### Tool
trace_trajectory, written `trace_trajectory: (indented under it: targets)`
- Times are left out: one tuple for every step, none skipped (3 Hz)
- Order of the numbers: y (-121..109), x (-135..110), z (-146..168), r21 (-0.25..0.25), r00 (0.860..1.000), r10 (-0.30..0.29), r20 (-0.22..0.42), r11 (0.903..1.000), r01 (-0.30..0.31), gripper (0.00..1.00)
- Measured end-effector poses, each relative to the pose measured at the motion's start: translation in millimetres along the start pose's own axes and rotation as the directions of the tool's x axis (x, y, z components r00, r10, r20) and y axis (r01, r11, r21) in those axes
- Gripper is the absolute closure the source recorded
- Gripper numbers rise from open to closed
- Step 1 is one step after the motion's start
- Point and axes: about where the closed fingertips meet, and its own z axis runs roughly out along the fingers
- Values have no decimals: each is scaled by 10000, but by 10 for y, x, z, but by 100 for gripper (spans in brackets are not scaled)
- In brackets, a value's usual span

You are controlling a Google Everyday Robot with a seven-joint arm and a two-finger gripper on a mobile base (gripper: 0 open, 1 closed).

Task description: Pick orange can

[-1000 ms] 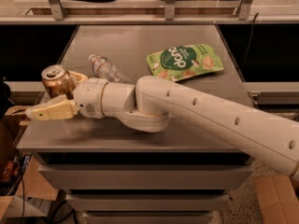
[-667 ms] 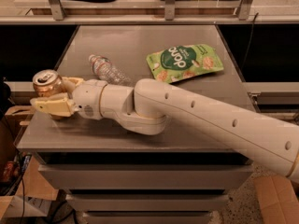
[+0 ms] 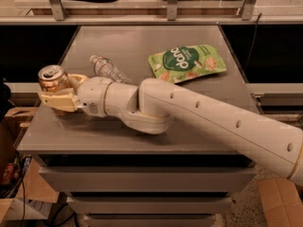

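Note:
The orange can [image 3: 52,79] stands upright near the table's left edge, its silver pull-tab top facing up. My gripper [image 3: 60,91] is at the far left of the table, at the end of the white arm [image 3: 189,112] that reaches in from the right. Its cream fingers [image 3: 57,100] are closed around the can's body, one in front and one behind. The can's lower part is hidden by the front finger. I cannot tell whether the can touches the table.
A clear plastic water bottle [image 3: 108,70] lies on the grey table [image 3: 142,41] just behind my wrist. A green snack bag [image 3: 187,62] lies flat at the back right. The table's left edge is right beside the can. Cardboard boxes stand on the floor.
My gripper's front finger has closed against the can. The can has shifted slightly with the gripper near the left edge.

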Motion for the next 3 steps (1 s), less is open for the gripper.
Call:
trace_trajectory:
  targets:
    - [-117,-171,-85,50,9983,-504,278,9987,503,100]
    - [-197,-388,-176,40,9934,-1048,468,9945,1047,100]
    - [-241,-581,-243,-113,9878,-1429,616,9895,1439,100]
